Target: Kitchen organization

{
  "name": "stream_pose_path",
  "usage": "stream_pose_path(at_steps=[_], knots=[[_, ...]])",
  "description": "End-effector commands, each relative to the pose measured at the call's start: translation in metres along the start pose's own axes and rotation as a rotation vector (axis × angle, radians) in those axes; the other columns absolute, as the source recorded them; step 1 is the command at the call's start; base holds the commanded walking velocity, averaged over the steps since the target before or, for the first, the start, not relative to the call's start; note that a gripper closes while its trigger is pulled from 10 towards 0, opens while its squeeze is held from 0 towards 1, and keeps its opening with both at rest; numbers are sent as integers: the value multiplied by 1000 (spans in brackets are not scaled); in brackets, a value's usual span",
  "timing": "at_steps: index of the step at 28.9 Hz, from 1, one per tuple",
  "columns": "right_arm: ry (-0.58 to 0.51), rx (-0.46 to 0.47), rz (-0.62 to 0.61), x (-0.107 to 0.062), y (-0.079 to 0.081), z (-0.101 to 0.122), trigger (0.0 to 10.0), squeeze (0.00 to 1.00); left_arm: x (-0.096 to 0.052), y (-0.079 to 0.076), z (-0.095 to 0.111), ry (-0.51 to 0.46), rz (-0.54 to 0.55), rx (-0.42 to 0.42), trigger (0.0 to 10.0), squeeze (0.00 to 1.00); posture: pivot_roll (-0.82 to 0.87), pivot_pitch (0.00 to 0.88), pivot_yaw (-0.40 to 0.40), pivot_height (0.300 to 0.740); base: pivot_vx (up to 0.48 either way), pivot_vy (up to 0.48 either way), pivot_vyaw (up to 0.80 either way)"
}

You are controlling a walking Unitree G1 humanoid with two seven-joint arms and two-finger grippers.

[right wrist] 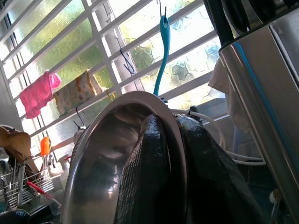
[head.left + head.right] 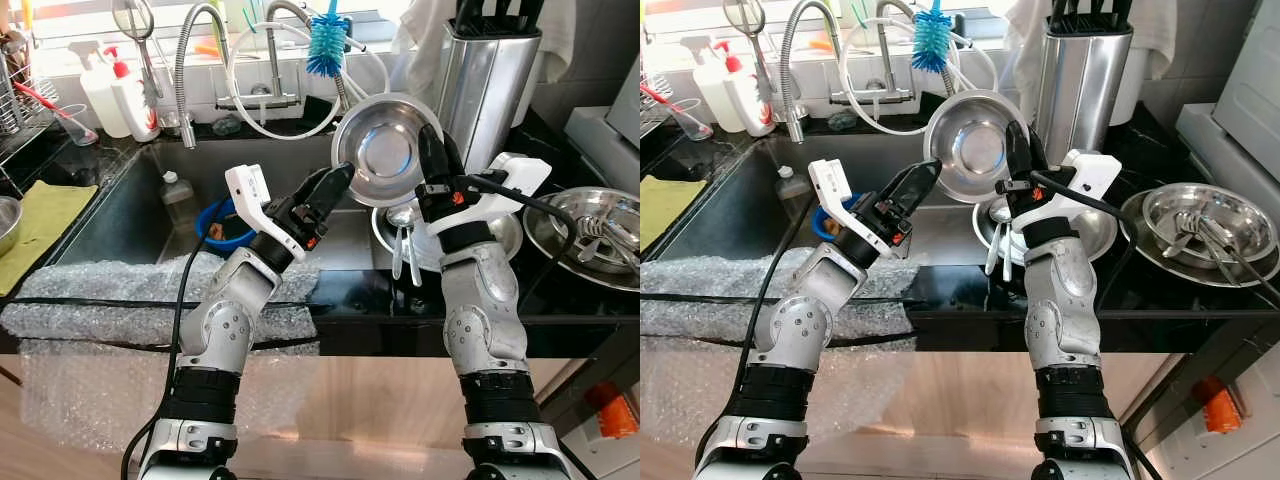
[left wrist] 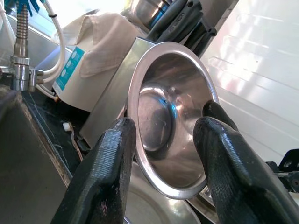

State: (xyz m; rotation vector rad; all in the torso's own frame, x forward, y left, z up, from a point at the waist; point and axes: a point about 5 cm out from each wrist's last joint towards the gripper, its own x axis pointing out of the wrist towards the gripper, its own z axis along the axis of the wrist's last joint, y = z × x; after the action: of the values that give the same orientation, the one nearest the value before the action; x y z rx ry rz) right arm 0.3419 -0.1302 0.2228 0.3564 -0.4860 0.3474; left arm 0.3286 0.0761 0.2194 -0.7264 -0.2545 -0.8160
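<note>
Left eye view is showing the right pincer [image 2: 432,150] gripping the rim of a steel bowl [image 2: 385,148], one finger inside and one outside, and holding it up on edge above the bench [image 2: 400,300] beside the sink [image 2: 130,215]. Tipping the bowl this way is letting its hollow face the robot, probably so any water drains off and the other arm can reach the rim. The right wrist view is confirming the grip: both black fingers are pinching the bowl's lip [image 1: 154,116] with no gap left between them and the metal.

The left pincer [image 2: 335,180] is reaching toward the bowl's near edge, tips just beside it; I cannot tell whether they are touching it. In the left wrist view its fingers [image 3: 107,172] are standing fairly wide, with the bowl framed between them, which reads as a handover or a two-handed steadying being prepared, not a grasp already made.

Below the bowl, a steel plate [image 2: 500,240] is carrying spoons [image 2: 405,245], and further right a second steel dish [image 2: 590,235] is holding more cutlery, so the washed ware seems to be gathering on that side. A knife block [image 2: 485,75] is standing behind, and bubble wrap [image 2: 130,300] is lying along the bench front on the left.
</note>
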Motion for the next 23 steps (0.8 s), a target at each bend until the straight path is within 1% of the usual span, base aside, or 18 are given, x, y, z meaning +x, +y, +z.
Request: stream_pose_path(at_steps=[1, 9, 16, 19, 23], knots=[[-9, 2, 30, 6, 8, 2, 10000, 0, -1, -1, 0, 20, -7, 23, 10000, 0, -17, 23, 96, 740, 0, 0, 0], [-14, 6, 28, 7, 8, 4, 10000, 0, -1, 0, -2, 40, 9, 44, 10000, 0, -20, 23, 96, 740, 0, 0, 0], [-14, 10, 23, 6, 7, 4, 10000, 0, 0, 0, -3, 41, 15, 46, 10000, 0, -21, 25, 96, 740, 0, 0, 0], [-16, 12, 25, 6, 7, 5, 10000, 0, 1, 2, -5, 48, 41, 61, 10000, 0, -21, 24, 96, 740, 0, 0, 0], [-22, 18, 26, 7, 8, 6, 10000, 0, 2, 7, -6, 34, 93, 70, 10000, 0, -24, 17, 97, 740, 0, 0, 0]])
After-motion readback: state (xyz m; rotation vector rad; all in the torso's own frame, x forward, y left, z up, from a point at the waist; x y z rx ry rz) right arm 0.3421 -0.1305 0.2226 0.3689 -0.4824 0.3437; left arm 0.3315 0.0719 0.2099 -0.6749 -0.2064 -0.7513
